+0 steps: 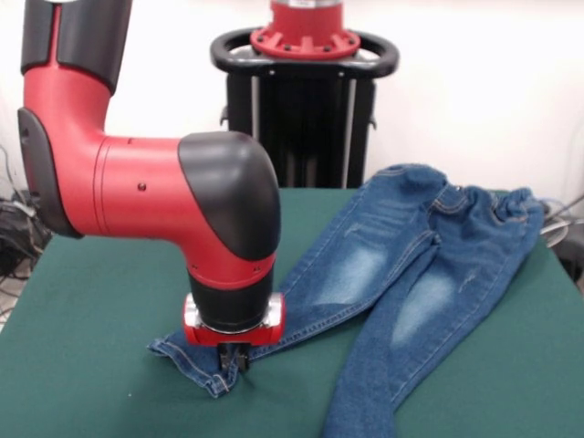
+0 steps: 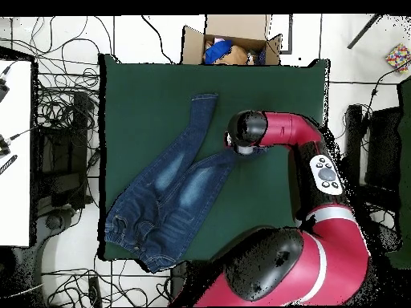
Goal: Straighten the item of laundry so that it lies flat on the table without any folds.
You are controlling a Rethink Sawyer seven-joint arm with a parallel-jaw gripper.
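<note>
Gripper (image 1: 233,358) on jeans (image 1: 401,265) hem — apparently pinching; waistband overhangs table (image 1: 91,365) edge.

Your arm (image 1: 137,192) comes in from upper left, bends at the black elbow, and the wrist points straight down. The claw (image 1: 233,358) sits very low under the red wrist ring, approx. vertical; fingers closed on the jeans hem.
</note>
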